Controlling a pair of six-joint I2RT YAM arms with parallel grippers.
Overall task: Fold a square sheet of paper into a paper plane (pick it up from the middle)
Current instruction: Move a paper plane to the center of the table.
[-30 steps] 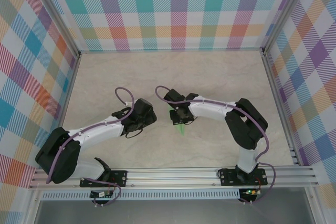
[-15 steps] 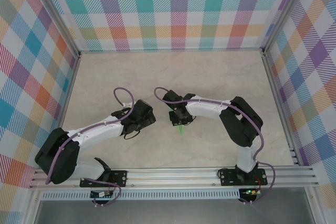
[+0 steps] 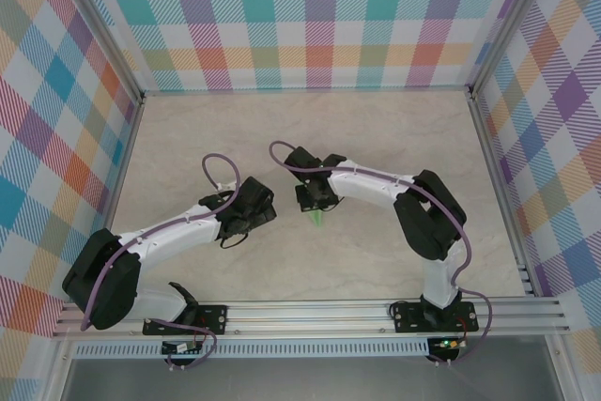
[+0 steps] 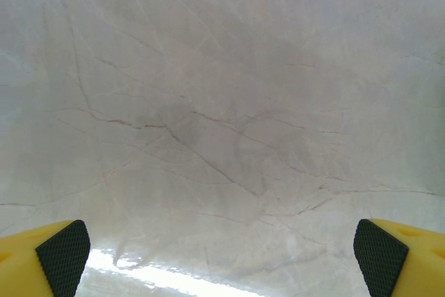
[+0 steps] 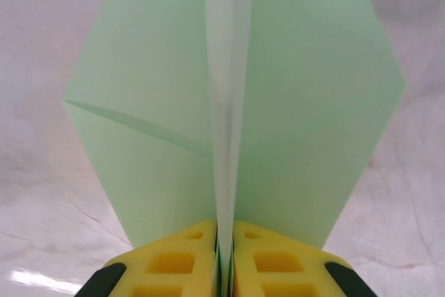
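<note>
The square sheet of paper is folded into a pale green paper plane, its two wings spread either side of a centre crease. My right gripper is shut on that centre fold, the yellow fingers pressed together on it. From above, a green tip of the plane pokes out under the right gripper near the table's middle. My left gripper sits a short way to the left, apart from the plane. In its wrist view the left gripper is open wide over bare marbled table.
The pale marbled table is boxed in by checked walls at the back and both sides. An aluminium rail with the arm bases runs along the near edge.
My right gripper has carried the plane a little left and towards the back. The left gripper has opened wider and drawn slightly away to the left.
</note>
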